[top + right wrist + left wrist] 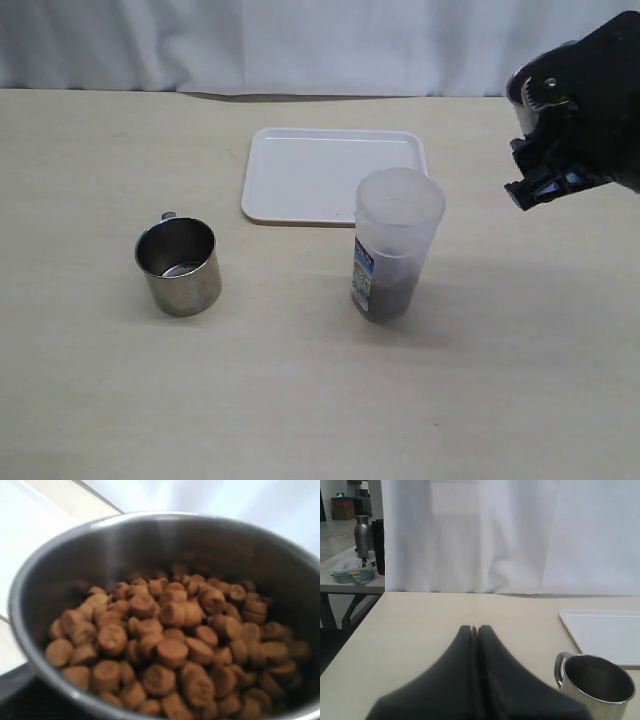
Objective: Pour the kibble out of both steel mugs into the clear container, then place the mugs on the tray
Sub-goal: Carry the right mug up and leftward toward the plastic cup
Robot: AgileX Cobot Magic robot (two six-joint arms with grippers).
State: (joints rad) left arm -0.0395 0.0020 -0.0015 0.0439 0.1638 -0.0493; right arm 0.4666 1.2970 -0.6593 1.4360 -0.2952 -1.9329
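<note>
Exterior view, beige table [100, 400], tray [330, 175], white curtain [300, 40]

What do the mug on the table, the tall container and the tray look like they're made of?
Mug: polished steel, going by its mirror-like reflections.
Container: frosted translucent plastic; the dark fill shows through the wall.
Tray: probably smooth white plastic, slightly glossy, with a moulded raised rim.

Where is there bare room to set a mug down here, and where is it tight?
The tray is bare all over. The table is open in front of the empty mug and the container, and between them. Tight: the container stands close by the tray's near right corner, with the right gripper holding the full mug raised to its right.
</note>
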